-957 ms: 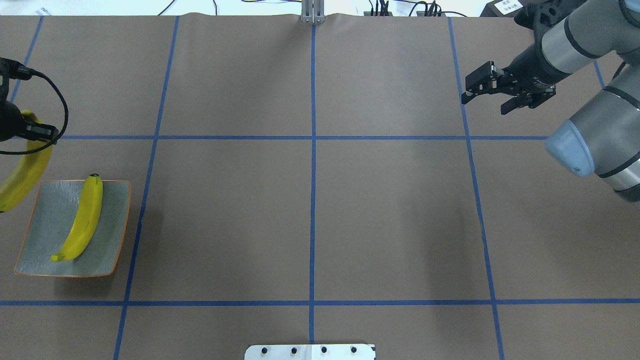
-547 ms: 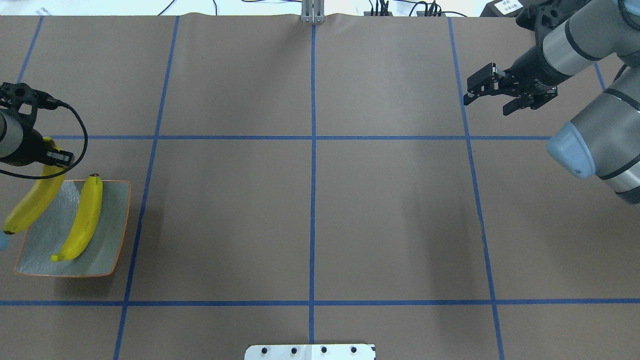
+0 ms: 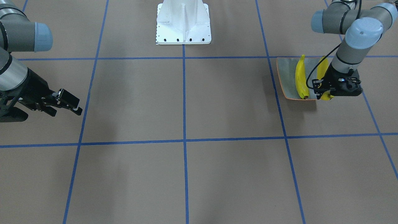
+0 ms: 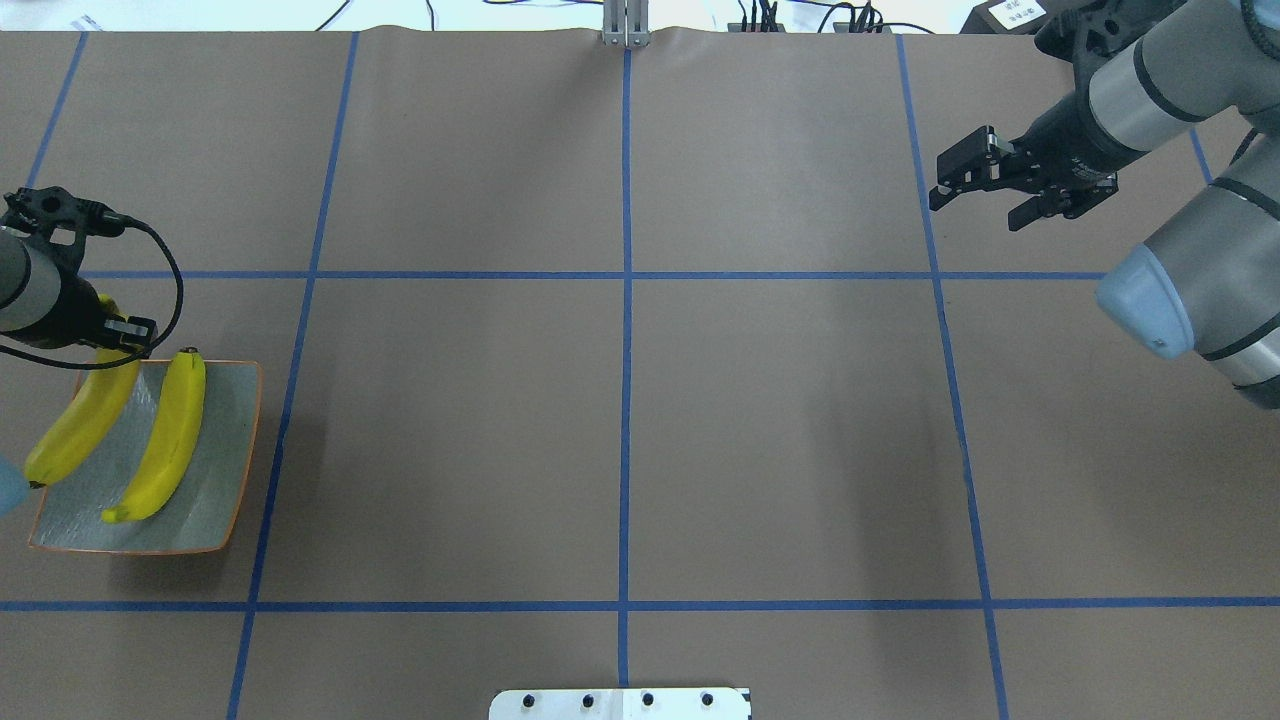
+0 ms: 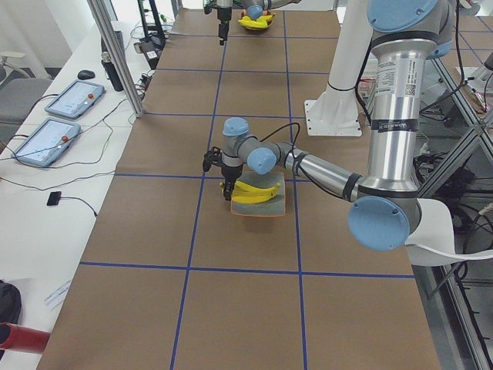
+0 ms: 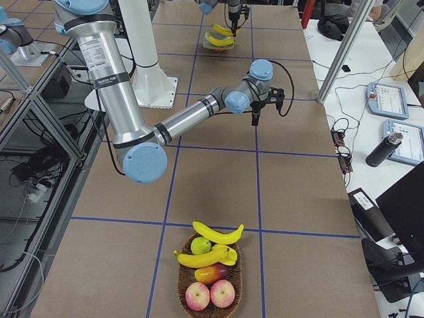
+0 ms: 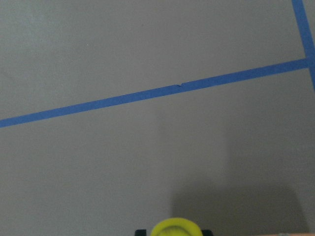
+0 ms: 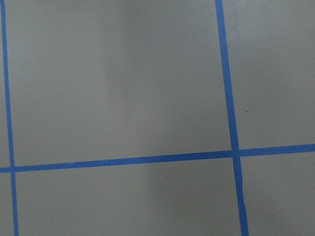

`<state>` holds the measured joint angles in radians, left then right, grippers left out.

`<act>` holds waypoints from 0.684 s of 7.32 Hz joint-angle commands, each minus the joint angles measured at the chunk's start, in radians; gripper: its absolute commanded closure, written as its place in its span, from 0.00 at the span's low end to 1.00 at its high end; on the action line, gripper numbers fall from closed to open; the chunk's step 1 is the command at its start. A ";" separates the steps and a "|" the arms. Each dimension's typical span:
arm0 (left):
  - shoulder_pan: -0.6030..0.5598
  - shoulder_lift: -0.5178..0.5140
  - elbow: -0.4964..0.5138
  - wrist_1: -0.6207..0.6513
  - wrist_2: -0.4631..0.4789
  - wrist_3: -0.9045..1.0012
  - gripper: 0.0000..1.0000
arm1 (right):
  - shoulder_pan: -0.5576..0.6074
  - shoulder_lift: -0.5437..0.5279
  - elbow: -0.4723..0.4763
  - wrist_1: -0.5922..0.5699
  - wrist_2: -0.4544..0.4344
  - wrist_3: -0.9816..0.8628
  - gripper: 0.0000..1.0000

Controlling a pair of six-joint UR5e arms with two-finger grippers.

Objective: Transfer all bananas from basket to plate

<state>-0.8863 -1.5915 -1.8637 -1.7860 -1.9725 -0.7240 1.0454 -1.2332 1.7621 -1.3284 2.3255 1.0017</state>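
The plate (image 4: 225,500) sits on the table's left part, with one banana (image 4: 165,440) lying on it. My left gripper (image 4: 100,335) is shut on the stem end of a second banana (image 4: 85,420), which hangs low over the plate's left side; I cannot tell whether it touches. The front view shows the same plate (image 3: 281,76), the lying banana (image 3: 300,77), the held banana (image 3: 322,67) and the left gripper (image 3: 326,93). The basket (image 6: 182,278), at the table's right end, holds two more bananas (image 6: 218,234). My right gripper (image 4: 975,200) hovers open and empty at the far right.
The basket also holds red apples (image 6: 211,295), a mango and a green fruit. The robot's white base (image 3: 183,23) stands at mid-table on the robot's side. Blue tape lines grid the brown table cover (image 4: 620,420).
My left gripper has carried its banana rightward and toward the robot, from beyond the plate's left edge to over the plate. The right arm has barely shifted.
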 commanded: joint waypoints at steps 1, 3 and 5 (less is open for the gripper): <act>0.016 -0.002 0.001 0.000 -0.019 -0.035 1.00 | 0.001 -0.002 0.000 0.000 0.000 0.000 0.00; 0.033 -0.002 0.005 0.000 -0.014 -0.035 1.00 | -0.001 -0.008 0.002 0.000 -0.011 0.000 0.00; 0.035 -0.001 0.005 0.000 -0.012 -0.031 1.00 | -0.002 -0.006 0.002 0.000 -0.011 0.000 0.00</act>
<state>-0.8530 -1.5936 -1.8594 -1.7855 -1.9865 -0.7576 1.0443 -1.2402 1.7640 -1.3284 2.3161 1.0017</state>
